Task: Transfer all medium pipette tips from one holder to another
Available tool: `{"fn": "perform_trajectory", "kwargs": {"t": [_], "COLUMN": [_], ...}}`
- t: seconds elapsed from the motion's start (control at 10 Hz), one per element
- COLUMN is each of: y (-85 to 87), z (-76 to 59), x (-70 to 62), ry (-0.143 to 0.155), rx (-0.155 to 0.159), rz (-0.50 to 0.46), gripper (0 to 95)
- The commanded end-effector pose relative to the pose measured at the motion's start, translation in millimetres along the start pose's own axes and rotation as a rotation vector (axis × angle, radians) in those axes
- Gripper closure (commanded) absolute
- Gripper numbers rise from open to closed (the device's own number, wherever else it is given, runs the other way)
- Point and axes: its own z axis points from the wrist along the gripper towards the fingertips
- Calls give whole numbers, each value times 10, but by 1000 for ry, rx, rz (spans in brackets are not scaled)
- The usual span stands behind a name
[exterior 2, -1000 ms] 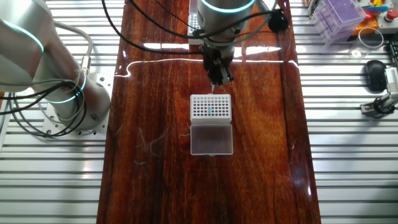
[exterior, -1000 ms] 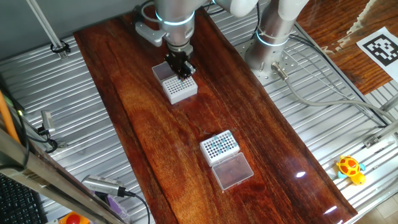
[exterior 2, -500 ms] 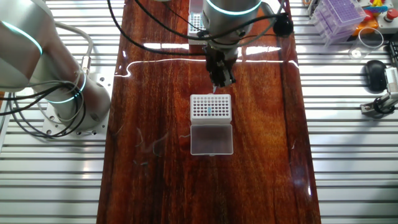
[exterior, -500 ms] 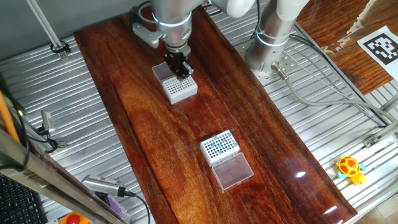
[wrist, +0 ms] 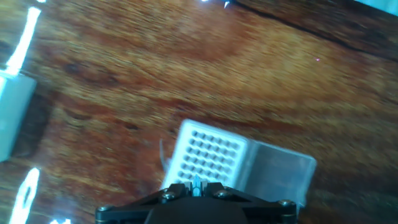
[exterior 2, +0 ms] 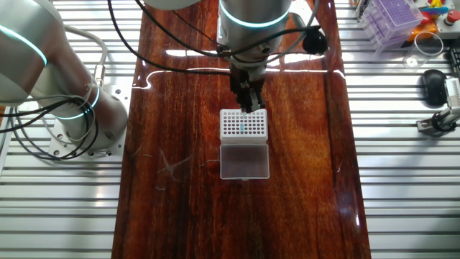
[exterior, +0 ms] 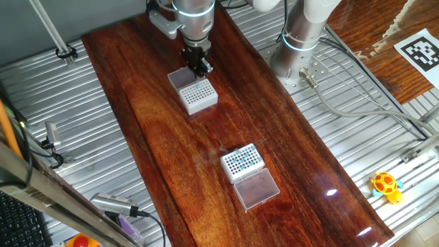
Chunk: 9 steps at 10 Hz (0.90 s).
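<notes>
Dark wood table [exterior: 158, 144] carried two white racks: one rack [exterior: 198, 95] just below the gripper [exterior: 200, 66], the other rack [exterior: 241, 162] well apart, lid open. Gripper jaws stood narrow, pinching one teal tip [wrist: 196, 184] (visible in the hand view). Medium pipette tips [exterior 2: 242, 127] sat in the rack [exterior 2: 243, 124] in the other fixed view. A yellow toy [exterior: 386, 186] lay at the table's side.

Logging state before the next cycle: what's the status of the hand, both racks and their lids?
Hand: shut on a teal tip, just above a rack.
Rack under hand: lid open and lying flat, one teal tip seated.
Other rack: lid open and lying flat, many holes hold teal tips.
</notes>
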Motion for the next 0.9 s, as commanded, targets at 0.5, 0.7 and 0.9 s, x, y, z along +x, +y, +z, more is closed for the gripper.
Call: {"fn": "perform_trajectory", "kwargs": {"t": [0.5, 0.7, 0.9], "y": [-23, -23, -21], "z": [88, 102, 122], "x": [-10, -1, 18], "ry": [-14, -15, -19], "rx": [-2, -3, -2], "rz": [-4, -5, -7], "gripper": [950, 950, 950]}}
